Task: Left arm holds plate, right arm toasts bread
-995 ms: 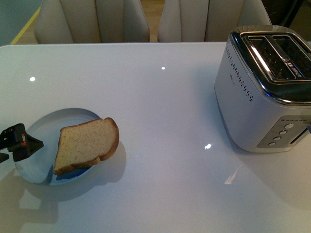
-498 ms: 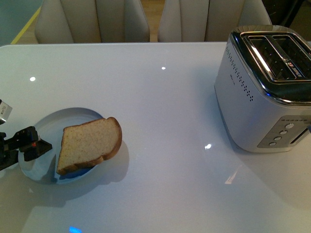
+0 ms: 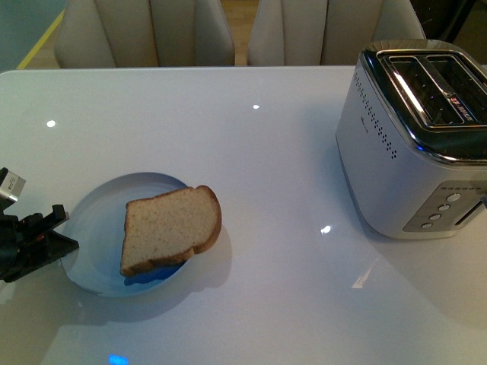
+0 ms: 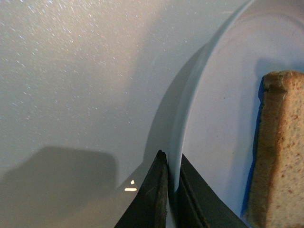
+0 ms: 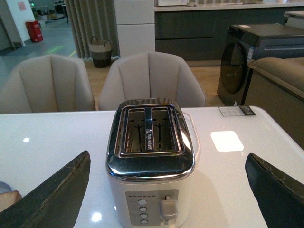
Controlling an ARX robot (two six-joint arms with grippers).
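Observation:
The pale blue-grey plate (image 3: 95, 228) is at the table's front left, with the slice of bread (image 3: 171, 228) lying on its right half and overhanging the rim. My left gripper (image 3: 65, 242) is shut on the plate's left rim. The left wrist view shows the rim (image 4: 190, 109) pinched between the two black fingers of that gripper (image 4: 172, 166), with the bread (image 4: 278, 156) just beyond. My right gripper (image 5: 166, 156) is out of the front view; its wrist view shows it open wide, facing the toaster (image 5: 149, 156) from the lever side, with a corner of the bread (image 5: 7, 197) at the edge.
The silver two-slot toaster (image 3: 403, 152) stands at the right of the white table (image 3: 259, 167), both slots up and nothing in them. Two beige chairs (image 3: 144, 30) stand behind the far edge. A white card (image 5: 227, 140) lies on the table beyond the toaster.
The plate with the bread has moved to the right, toward the toaster, with my left gripper still on its rim. The toaster has not moved.

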